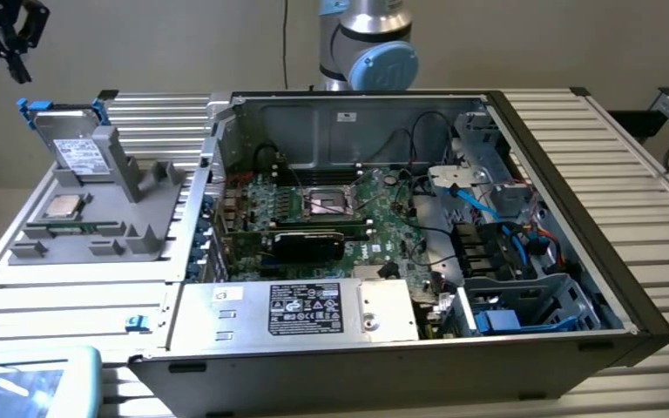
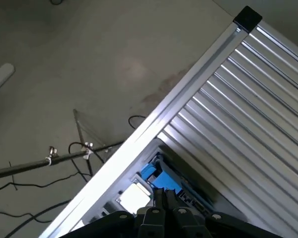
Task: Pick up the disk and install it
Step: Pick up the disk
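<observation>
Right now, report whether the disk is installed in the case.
Not installed: the disk stands in the grey holder, outside the case.

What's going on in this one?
The robot arm's gripper is shut, holds nothing and hangs above the disk. The disk stands upright in a grey holder at the exterior view's left, beside the open computer case. It has not yet been picked up.

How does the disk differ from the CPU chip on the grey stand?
The disk stands propped nearly upright on the grey stand; the CPU chip lies flat on it. The disk is larger and rectangular, framed in blue; the CPU chip is small, square and unframed. Both are silver-grey and share that stand.
</observation>
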You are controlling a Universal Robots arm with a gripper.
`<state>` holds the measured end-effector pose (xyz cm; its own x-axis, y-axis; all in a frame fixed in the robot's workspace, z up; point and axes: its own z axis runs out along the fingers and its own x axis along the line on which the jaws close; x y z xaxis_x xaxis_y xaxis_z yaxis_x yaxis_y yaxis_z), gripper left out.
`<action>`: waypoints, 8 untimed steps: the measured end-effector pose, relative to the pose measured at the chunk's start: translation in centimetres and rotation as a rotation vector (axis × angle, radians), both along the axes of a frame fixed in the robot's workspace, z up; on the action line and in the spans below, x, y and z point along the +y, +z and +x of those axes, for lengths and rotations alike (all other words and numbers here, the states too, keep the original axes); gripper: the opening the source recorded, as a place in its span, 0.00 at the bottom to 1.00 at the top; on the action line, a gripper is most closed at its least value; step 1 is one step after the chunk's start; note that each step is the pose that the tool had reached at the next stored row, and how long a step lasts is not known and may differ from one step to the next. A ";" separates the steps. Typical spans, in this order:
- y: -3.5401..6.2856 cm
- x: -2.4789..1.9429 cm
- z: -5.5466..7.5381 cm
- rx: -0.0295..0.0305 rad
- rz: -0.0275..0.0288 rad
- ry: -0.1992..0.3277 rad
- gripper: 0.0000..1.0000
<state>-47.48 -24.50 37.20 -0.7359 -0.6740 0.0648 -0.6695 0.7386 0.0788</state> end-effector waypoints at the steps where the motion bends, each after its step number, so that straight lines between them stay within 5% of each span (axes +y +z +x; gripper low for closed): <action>1: 0.00 0.00 0.0 -0.0006 -0.0001 0.018 0.11; 4: 0.00 0.00 0.0 -0.0067 -0.0001 0.072 0.11; 8: -0.01 0.00 0.0 -0.0238 -0.0005 0.144 0.11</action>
<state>-47.47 -24.50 37.19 -0.6330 -0.7726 0.0488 -0.7702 0.6349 0.0613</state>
